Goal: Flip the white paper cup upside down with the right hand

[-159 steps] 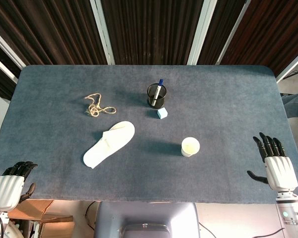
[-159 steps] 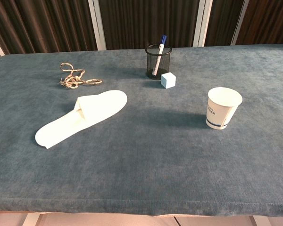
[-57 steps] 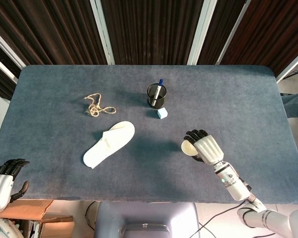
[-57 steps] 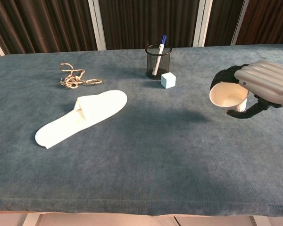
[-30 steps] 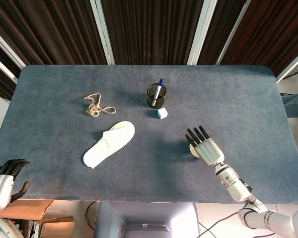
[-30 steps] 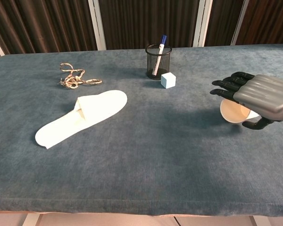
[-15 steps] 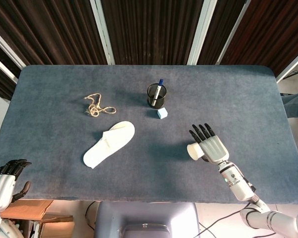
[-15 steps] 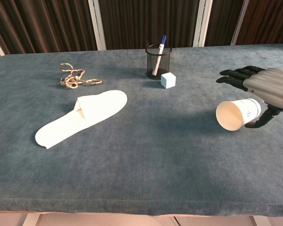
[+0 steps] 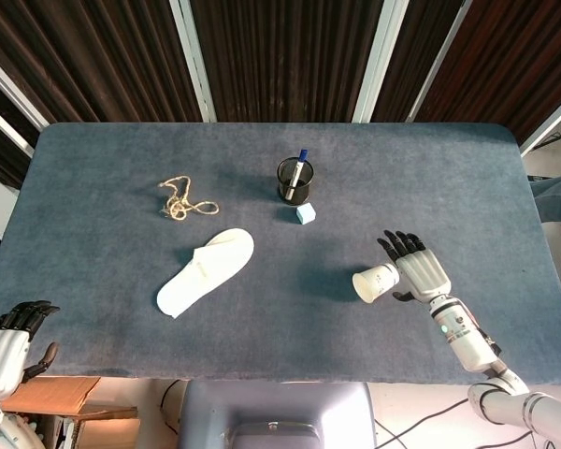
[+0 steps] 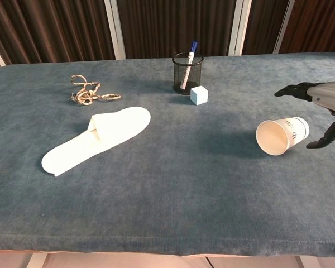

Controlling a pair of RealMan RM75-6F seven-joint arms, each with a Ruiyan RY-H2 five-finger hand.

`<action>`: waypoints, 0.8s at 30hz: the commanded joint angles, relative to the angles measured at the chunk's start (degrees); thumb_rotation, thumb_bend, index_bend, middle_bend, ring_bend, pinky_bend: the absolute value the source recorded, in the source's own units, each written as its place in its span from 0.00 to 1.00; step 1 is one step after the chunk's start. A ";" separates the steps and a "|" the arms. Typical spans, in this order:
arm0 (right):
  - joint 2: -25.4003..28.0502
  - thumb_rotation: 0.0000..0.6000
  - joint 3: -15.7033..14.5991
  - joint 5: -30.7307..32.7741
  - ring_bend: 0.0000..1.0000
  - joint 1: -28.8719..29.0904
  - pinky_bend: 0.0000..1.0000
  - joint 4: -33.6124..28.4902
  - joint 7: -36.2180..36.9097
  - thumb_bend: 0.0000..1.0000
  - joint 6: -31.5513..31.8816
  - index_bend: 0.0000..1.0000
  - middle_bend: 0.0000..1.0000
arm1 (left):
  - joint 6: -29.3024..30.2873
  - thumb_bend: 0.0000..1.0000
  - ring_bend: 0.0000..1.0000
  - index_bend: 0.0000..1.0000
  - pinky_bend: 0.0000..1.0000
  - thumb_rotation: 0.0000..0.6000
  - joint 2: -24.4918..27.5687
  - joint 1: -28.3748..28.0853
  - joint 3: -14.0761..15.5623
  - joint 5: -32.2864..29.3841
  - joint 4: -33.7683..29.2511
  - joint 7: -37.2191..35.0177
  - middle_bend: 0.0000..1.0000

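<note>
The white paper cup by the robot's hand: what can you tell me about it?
The white paper cup lies on its side on the blue-grey cloth table, neither upright nor upside down. Its open mouth faces the chest camera, showing a cream inside; small dark print marks its wall. The right hand is just beside its base, fingers spread, not gripping it; whether they touch is unclear.

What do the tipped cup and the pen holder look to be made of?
Cup: apparently paper, matte white with a rolled rim and printed side, cream inside. Pen holder: likely black wire mesh, since the pen shows through its wall.
</note>
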 commanded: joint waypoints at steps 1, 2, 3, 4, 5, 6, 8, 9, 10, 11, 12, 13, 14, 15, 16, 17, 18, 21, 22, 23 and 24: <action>-0.59 1.00 -0.50 -0.50 0.09 1.00 0.25 1.82 2.17 0.27 -1.51 0.25 0.19 | 0.08 0.35 0.20 0.29 0.34 1.00 -0.02 0.02 0.01 0.06 0.01 0.04 0.22; -1.20 1.00 -0.73 -0.97 0.10 1.25 0.26 2.69 2.75 0.27 -1.62 0.27 0.20 | 0.15 0.35 0.20 0.29 0.34 1.00 -0.03 0.04 -0.01 0.07 0.06 0.03 0.22; -1.62 1.00 -0.90 -1.29 0.12 1.39 0.27 3.34 3.20 0.27 -1.66 0.29 0.21 | 0.18 0.35 0.20 0.29 0.34 1.00 -0.01 0.06 -0.02 0.05 0.08 0.01 0.22; -2.18 1.00 -1.05 -1.62 0.13 1.52 0.28 4.15 3.62 0.28 -1.57 0.30 0.22 | 0.20 0.35 0.20 0.29 0.34 1.00 0.01 0.08 -0.03 0.00 0.08 -0.04 0.22; -2.53 1.00 -1.19 -1.83 0.14 1.60 0.29 4.65 3.92 0.29 -1.55 0.31 0.23 | 0.19 0.35 0.20 0.29 0.34 1.00 0.04 0.08 -0.04 -0.04 0.08 -0.08 0.22; -2.80 1.00 -1.38 -2.02 0.15 1.69 0.31 5.05 4.17 0.31 -1.69 0.33 0.24 | 0.19 0.35 0.20 0.29 0.34 1.00 0.05 0.08 -0.05 -0.06 0.06 -0.10 0.22; -3.32 1.00 -1.70 -2.42 0.18 1.81 0.33 5.91 4.42 0.37 -1.64 0.37 0.25 | 0.26 0.35 0.20 0.29 0.34 1.00 0.10 0.12 -0.04 -0.04 0.02 -0.17 0.22; -3.47 1.00 -1.85 -2.57 0.20 1.84 0.34 6.18 4.51 0.40 -1.65 0.38 0.26 | 0.30 0.35 0.20 0.29 0.34 1.00 0.10 0.13 -0.03 0.02 0.01 -0.19 0.22; -3.62 1.00 -1.94 -2.69 0.21 1.86 0.35 6.46 4.54 0.41 -1.57 0.40 0.27 | 0.31 0.35 0.20 0.29 0.34 1.00 0.10 0.13 -0.01 0.06 0.00 -0.19 0.22; -3.83 1.00 -2.01 -2.81 0.22 1.85 0.37 6.80 4.57 0.44 -1.38 0.42 0.29 | 0.35 0.35 0.20 0.29 0.34 1.00 0.11 0.15 0.02 0.13 0.01 -0.17 0.22; -3.95 1.00 -2.08 -2.90 0.24 1.83 0.38 7.02 4.62 0.46 -1.27 0.43 0.30 | 0.37 0.35 0.20 0.29 0.34 1.00 0.11 0.16 0.04 0.17 0.00 -0.14 0.22; -4.05 1.00 -2.14 -2.98 0.24 1.83 0.39 7.21 4.68 0.47 -1.15 0.44 0.31 | 0.34 0.35 0.20 0.29 0.34 1.00 0.09 0.15 0.05 0.18 0.01 -0.09 0.22; -4.18 1.00 -2.21 -3.09 0.26 1.82 0.39 7.47 4.76 0.49 -1.01 0.45 0.32 | 0.29 0.35 0.20 0.29 0.34 1.00 0.07 0.13 0.07 0.20 0.01 -0.03 0.22; -4.26 1.00 -2.25 -3.16 0.26 1.80 0.40 7.65 4.82 0.51 -0.87 0.47 0.32 | 0.24 0.35 0.20 0.29 0.34 1.00 0.04 0.11 0.07 0.19 0.00 0.03 0.22; -4.38 1.00 -2.28 -3.31 0.27 1.78 0.41 7.91 4.94 0.52 -0.58 0.47 0.33 | 0.18 0.35 0.20 0.29 0.34 1.00 0.03 0.08 0.09 0.19 0.00 0.11 0.22; -4.50 1.00 -2.31 -3.42 0.28 1.73 0.42 8.11 5.01 0.54 -0.32 0.49 0.34 | 0.18 0.35 0.20 0.29 0.34 1.00 0.03 0.08 0.10 0.20 0.00 0.14 0.22; -4.62 1.00 -2.30 -3.54 0.29 1.67 0.43 8.31 5.06 0.56 0.04 0.51 0.35 | 0.21 0.35 0.20 0.29 0.34 1.00 0.03 0.10 0.11 0.21 0.01 0.15 0.22; -4.84 1.00 -2.21 -3.94 0.31 1.40 0.45 8.67 4.71 0.61 1.52 0.55 0.36 | 0.19 0.35 0.20 0.29 0.34 1.00 0.00 0.09 0.06 0.15 0.00 0.18 0.22; -4.84 1.00 -2.13 -4.16 0.31 1.27 0.45 8.68 4.24 0.62 2.34 0.56 0.37 | 0.21 0.35 0.20 0.29 0.34 1.00 0.02 0.10 0.05 0.11 0.00 0.19 0.22; -4.84 1.00 -1.98 -4.44 0.31 1.12 0.45 8.74 3.25 0.63 3.46 0.56 0.37 | 0.22 0.35 0.20 0.29 0.34 1.00 0.03 0.11 0.03 0.06 -0.01 0.16 0.22; -4.93 1.00 -1.77 -5.06 0.31 0.87 0.45 9.00 0.98 0.64 5.51 0.56 0.37 | 0.24 0.35 0.20 0.29 0.34 1.00 0.05 0.12 0.01 0.03 -0.03 0.11 0.22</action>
